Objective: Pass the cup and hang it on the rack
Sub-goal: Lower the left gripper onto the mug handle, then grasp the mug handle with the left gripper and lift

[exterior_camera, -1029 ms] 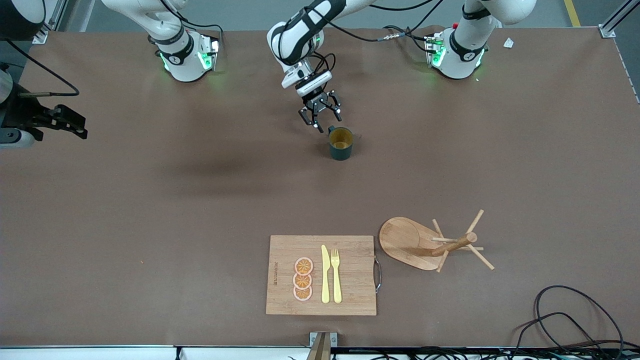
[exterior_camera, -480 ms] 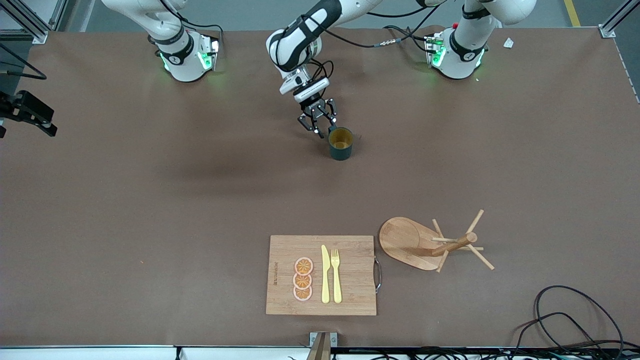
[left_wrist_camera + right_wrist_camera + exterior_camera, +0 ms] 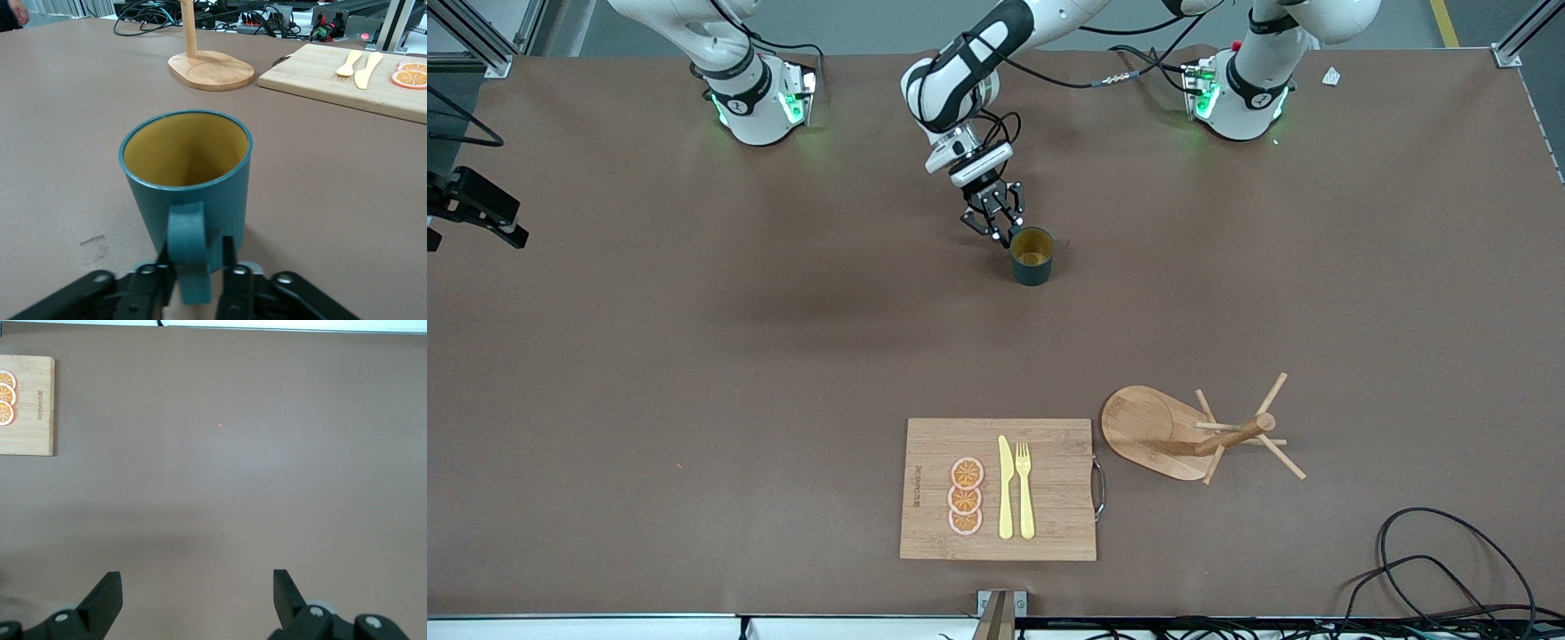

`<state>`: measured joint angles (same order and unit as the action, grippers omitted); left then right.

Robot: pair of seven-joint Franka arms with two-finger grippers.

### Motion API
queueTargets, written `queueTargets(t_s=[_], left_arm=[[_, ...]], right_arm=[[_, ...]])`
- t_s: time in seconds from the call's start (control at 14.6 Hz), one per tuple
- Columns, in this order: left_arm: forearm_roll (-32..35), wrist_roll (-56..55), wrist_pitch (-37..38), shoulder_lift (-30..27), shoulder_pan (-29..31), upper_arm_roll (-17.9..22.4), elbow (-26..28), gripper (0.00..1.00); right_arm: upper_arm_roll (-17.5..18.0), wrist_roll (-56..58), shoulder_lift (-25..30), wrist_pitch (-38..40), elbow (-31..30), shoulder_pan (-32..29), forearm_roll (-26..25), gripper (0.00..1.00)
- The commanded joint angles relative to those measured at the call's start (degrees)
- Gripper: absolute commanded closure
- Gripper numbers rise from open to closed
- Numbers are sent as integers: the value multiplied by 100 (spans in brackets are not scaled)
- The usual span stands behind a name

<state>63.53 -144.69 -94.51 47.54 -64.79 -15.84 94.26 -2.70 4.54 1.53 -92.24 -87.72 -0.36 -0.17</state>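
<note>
Left gripper [image 3: 1000, 233] at cup [image 3: 1032, 257] handle; rack [image 3: 1209, 434] well apart.

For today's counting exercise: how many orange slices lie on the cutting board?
3. The orange slices sit in a short row on the cutting board, beside the yellow knife: one farthest from the front camera, one in the middle, one nearest. None appears hidden.

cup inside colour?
Yellow-orange inside the cup, teal outside; clearest in the left wrist view, where the left gripper straddles its handle.
</note>
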Motion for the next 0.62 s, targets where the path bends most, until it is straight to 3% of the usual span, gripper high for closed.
queueTargets(t_s=[0.0,0.07,0.14,0.55], left_arm=[[72,274,91,45,-16,20,-285,90],[11,432,100,36,-16,55,-460,98],[-111,607,100,-7,36,64,-636,100],[-1209,1731,74,-490,826,-24,-1709,100]], right_arm=[[24,-172,-65,118,27,10,96,0],[33,-172,-117,92,27,10,96,0],[33,-164,-118,100,36,19,96,0],[33,-190,-118,92,141,54,104,0]])
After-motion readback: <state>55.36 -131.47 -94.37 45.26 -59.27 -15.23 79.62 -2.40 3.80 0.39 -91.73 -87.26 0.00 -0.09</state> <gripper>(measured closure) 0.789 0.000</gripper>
